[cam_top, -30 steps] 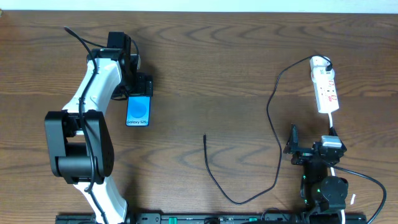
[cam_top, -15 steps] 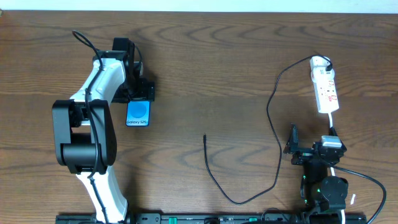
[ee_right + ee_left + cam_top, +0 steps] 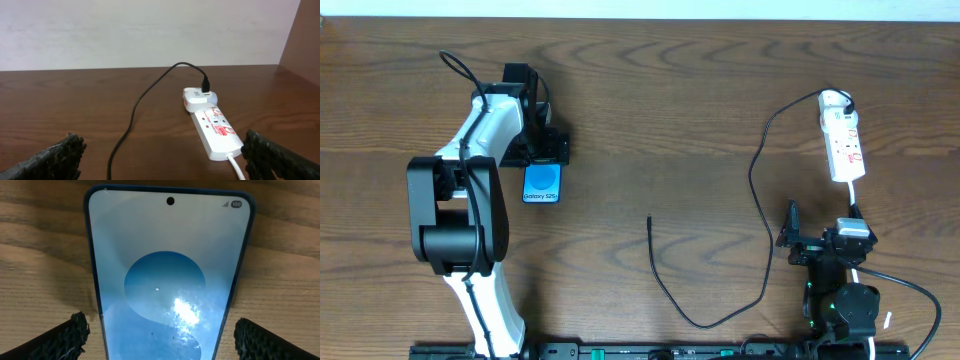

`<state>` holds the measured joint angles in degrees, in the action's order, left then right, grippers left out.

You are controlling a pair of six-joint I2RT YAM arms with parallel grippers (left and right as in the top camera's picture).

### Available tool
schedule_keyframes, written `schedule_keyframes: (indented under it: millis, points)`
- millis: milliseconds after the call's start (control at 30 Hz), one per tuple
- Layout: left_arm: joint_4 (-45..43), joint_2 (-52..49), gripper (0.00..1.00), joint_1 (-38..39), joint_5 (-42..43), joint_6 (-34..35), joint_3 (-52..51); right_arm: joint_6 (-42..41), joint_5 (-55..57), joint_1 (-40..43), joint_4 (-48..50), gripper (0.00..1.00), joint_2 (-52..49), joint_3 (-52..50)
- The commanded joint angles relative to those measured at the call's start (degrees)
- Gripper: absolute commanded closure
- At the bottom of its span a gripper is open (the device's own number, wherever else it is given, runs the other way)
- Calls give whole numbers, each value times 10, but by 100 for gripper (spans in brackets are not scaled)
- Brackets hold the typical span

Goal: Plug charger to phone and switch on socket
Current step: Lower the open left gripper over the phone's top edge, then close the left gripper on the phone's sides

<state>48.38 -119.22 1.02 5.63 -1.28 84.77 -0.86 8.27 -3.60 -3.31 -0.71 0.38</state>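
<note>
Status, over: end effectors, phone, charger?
Left end effector open astride phone. Right end effector open, empty, facing socket. Tip of charger loose mid-table, unplugged. Nothing blocking.

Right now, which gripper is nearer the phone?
Left. The left gripper hangs over the phone, open, with a finger on either side of it. The right gripper is far across the table, open, facing the socket.

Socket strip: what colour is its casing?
The socket strip is white with red markings, best seen from the right wrist.
</note>
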Motion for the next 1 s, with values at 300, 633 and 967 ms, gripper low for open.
schedule_keyframes:
  millis: [300,633,967]
  points:
    - [1,-9,5,0,-7,5,-4,-6,4,2,-2,1,4,-1]
    - [-19,-9,5,0,-7,5,-44,-6,4,2,-2,1,4,-1]
    - [-22,-9,5,0,-7,5,-47,-6,4,2,-2,1,4,-1]
